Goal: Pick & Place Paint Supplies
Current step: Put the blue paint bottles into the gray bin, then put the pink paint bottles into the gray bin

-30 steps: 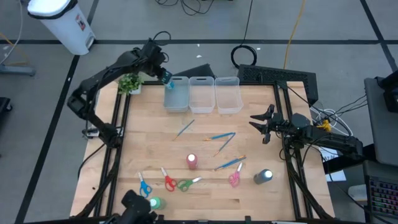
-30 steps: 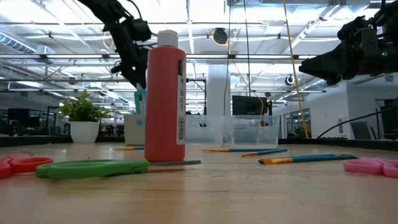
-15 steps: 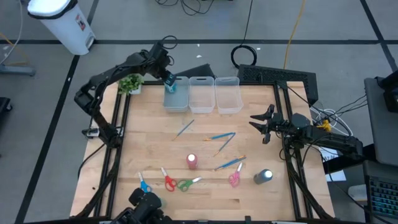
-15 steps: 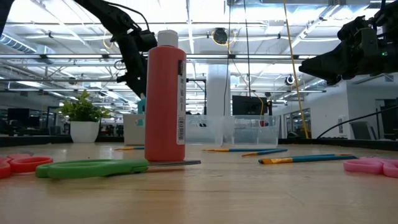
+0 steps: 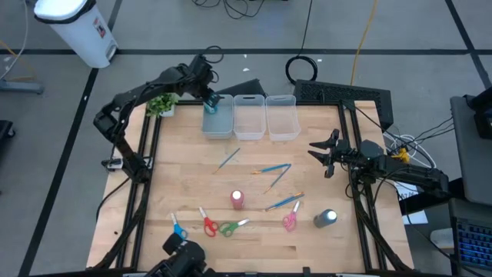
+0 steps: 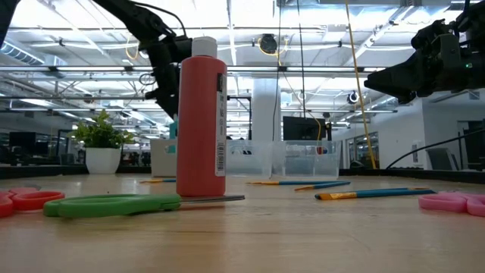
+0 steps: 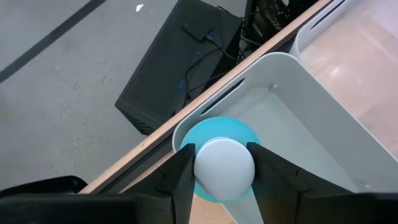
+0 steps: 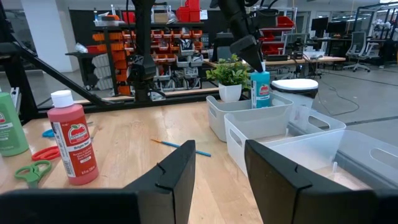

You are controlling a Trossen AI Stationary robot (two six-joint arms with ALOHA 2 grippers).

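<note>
My left claw (image 7: pixel 221 171) is opening to let go of the small blue paint bottle with the white cap (image 5: pixel 208 102). Over the past second it has lowered the bottle from over the rim of the clear plastic bin (image 5: pixel 218 127) nearest the potted plant (image 5: pixel 160 102) to just inside that bin's far corner, the bottle still upright above the floor. Judgement: placement is near, release under way. My right claw (image 5: pixel 314 150) waits with fingers apart at the surface's (image 5: pixel 354 238) right edge.
</note>
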